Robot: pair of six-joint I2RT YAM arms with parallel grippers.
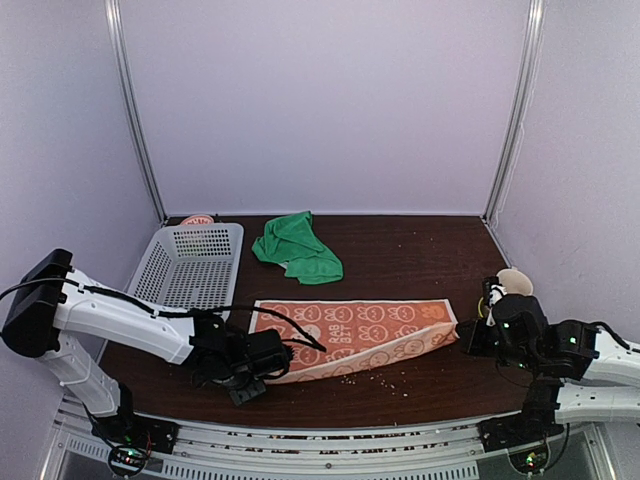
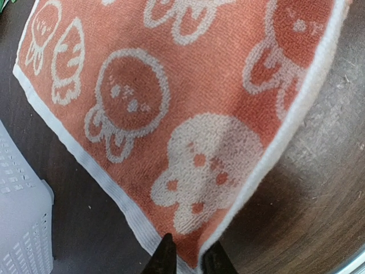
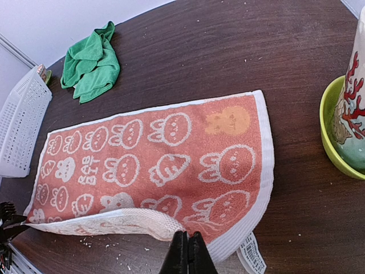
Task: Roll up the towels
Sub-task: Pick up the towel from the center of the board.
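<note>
From above, my left gripper (image 1: 262, 365) and right gripper (image 1: 468, 335) each pinch one near corner of the printed towel (image 1: 350, 330), whose near edge is lifted off the table (image 1: 400, 260). The crumpled green towel (image 1: 297, 248) lies toward eleven o'clock from it, beside the basket (image 1: 190, 265). On my left wrist, the left gripper (image 2: 191, 260) at six o'clock is clamped on the corner of the printed towel (image 2: 188, 114). On my right wrist, the right gripper (image 3: 187, 251) is closed at six o'clock on the raised edge of the printed towel (image 3: 154, 165), with the green towel (image 3: 91, 63) at ten o'clock.
</note>
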